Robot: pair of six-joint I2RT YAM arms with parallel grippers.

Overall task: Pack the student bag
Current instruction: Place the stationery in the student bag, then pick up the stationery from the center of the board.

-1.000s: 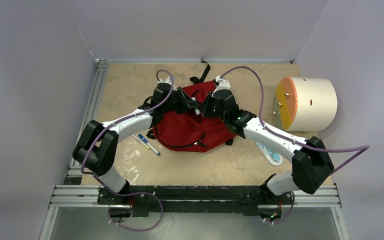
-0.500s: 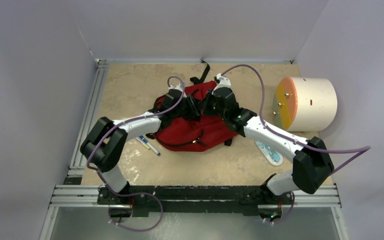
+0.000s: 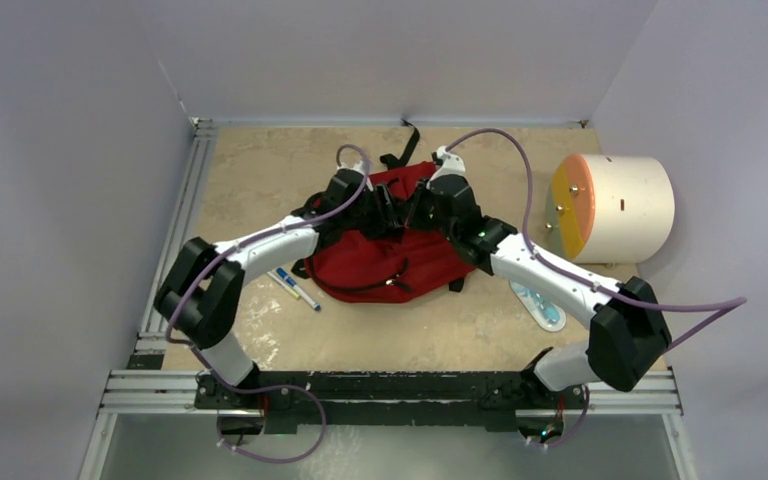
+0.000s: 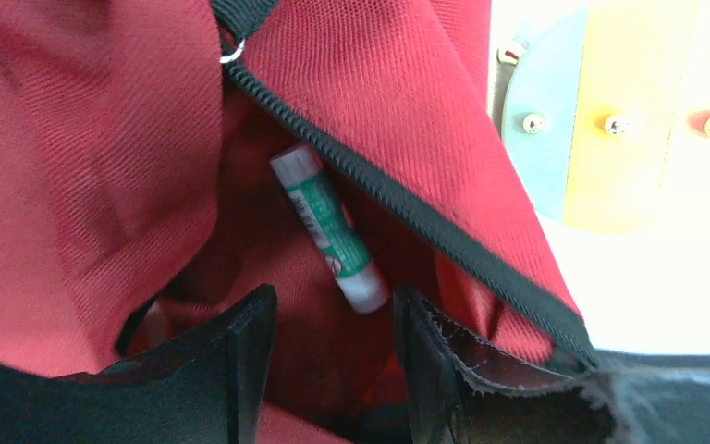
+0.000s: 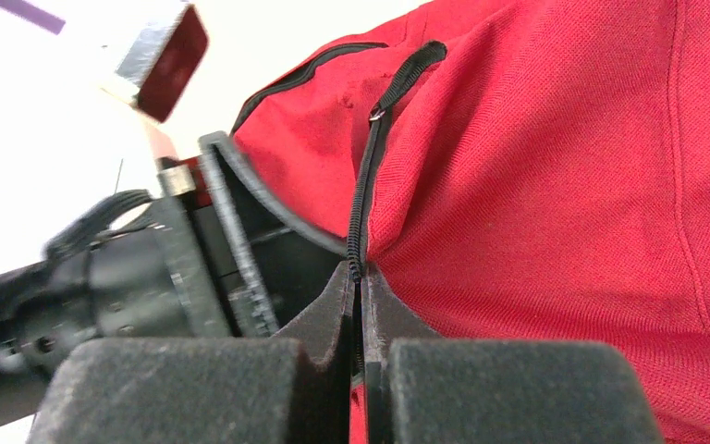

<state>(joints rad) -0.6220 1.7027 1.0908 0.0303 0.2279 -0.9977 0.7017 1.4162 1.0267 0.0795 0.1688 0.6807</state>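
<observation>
The left gripper (image 4: 333,365) stands spread inside the student bag (image 4: 83,185), with a green tube (image 4: 328,231) at its twelve o'clock; the right gripper (image 5: 359,282) pinches the zipper edge (image 5: 361,208).

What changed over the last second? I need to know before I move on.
The left end effector moved right, further over the student bag, and opened. A green-labelled stick lies loose inside the bag, apparently just let go. Unchanged: the right end effector stays shut on the bag's zipper edge, and the pens and cream cylinder have not moved.
</observation>
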